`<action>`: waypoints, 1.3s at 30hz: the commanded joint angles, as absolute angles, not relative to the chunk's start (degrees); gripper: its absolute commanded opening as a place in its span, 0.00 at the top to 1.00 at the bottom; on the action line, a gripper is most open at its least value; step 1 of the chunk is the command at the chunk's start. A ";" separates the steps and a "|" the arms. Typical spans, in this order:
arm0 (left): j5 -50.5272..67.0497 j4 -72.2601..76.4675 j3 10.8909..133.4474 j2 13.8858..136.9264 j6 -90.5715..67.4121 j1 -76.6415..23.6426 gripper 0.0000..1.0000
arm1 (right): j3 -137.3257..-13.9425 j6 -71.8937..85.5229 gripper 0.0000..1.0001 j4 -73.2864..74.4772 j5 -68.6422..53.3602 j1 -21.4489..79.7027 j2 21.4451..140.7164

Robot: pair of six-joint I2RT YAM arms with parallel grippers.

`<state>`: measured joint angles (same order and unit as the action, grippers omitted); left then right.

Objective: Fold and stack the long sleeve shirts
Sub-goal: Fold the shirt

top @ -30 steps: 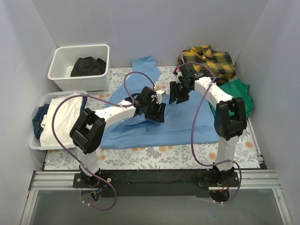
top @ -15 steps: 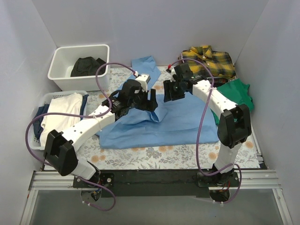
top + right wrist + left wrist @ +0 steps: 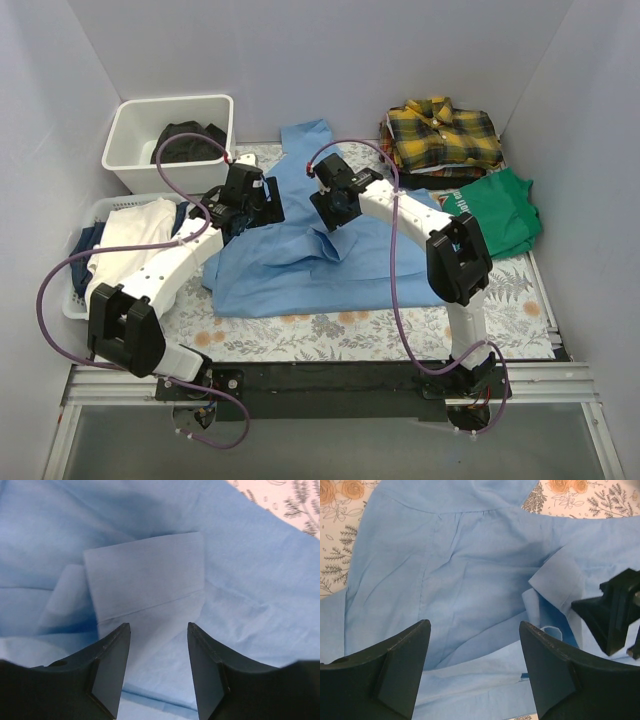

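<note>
While agape — left claw (image 3: 473, 626), right claw (image 3: 158, 626) over shirt (image 3: 368, 256)

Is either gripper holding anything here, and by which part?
Nothing is held: left gripper and right gripper hang open over the light blue shirt, the right above its cuff.

The light blue shirt (image 3: 330, 255) lies spread and rumpled at the centre, one end reaching toward 12 o'clock, with a flat cuff (image 3: 145, 587) folded onto its middle. The yellow-and-black plaid shirt (image 3: 443, 132) sits neatly folded, collar up, at 2 o'clock.
</note>
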<state>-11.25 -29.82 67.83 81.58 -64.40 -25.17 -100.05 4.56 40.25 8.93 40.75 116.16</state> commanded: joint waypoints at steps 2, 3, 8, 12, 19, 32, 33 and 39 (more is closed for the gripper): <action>-12.92 -32.87 66.62 78.23 -65.92 -24.26 0.28 | -103.89 0.62 0.43 42.10 18.02 41.48 117.16; -12.83 -33.05 66.53 78.05 -65.83 -23.91 0.28 | -103.71 0.53 0.43 42.01 18.45 41.75 116.90; -11.34 -32.78 66.18 77.78 -65.74 -21.45 0.28 | -103.01 0.18 0.43 41.84 22.41 44.82 115.05; -10.37 -32.61 65.39 77.52 -65.65 -19.78 0.28 | -103.62 0.18 0.43 41.22 23.03 46.49 114.78; -8.97 -32.17 63.90 76.82 -65.57 -17.93 0.28 | -105.64 0.18 0.44 41.22 23.29 48.25 115.49; -7.38 -32.08 62.67 76.82 -64.86 -15.73 0.28 | -106.78 -1.49 0.44 41.57 21.10 49.22 118.39; -7.30 -32.08 62.67 76.82 -64.78 -15.38 0.28 | -106.87 -1.58 0.44 41.57 21.01 49.39 118.39; -6.86 -32.17 62.49 76.99 -64.60 -14.59 0.28 | -106.17 -1.58 0.44 41.92 18.46 50.89 117.68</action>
<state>-7.81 -32.36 63.05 79.20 -65.36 -15.42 -104.49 -0.75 41.95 20.91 49.52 118.28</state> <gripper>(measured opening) 0.718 0.556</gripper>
